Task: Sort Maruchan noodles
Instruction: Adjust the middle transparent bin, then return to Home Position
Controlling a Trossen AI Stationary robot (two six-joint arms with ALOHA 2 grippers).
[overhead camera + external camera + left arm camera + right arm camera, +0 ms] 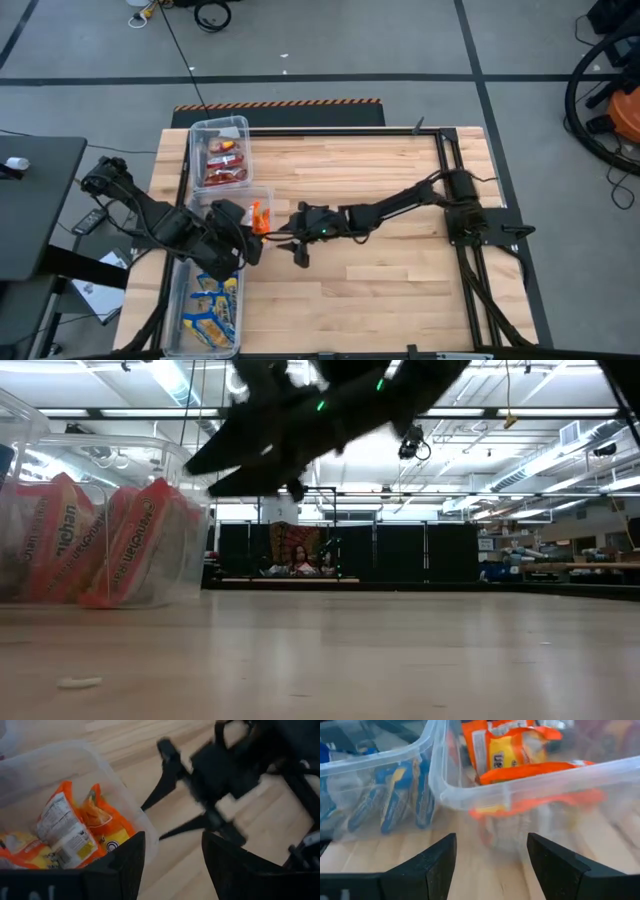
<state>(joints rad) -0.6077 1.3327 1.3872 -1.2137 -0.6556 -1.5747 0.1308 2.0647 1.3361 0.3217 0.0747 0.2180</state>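
Three clear bins stand in a row along the table's left edge. Red Maruchan noodles (225, 160) (130, 540) fill the far bin, orange packets (258, 214) (75, 830) (520, 750) lie in the middle bin, and blue-and-yellow packets (212, 305) (395, 795) lie in the near bin. My left gripper (247, 237) (172, 840) hovers open and empty over the middle bin's near right corner. My right gripper (285, 243) (490, 845) is open and empty above the bare table, just right of the middle bin and pointing at its wall.
The bins (240, 125) sit side by side against the left edge. Bare wooden table (380, 290) stretches to the right and near side. A dark frame rail (450, 170) runs along the right side. Both arms crowd the space beside the middle bin.
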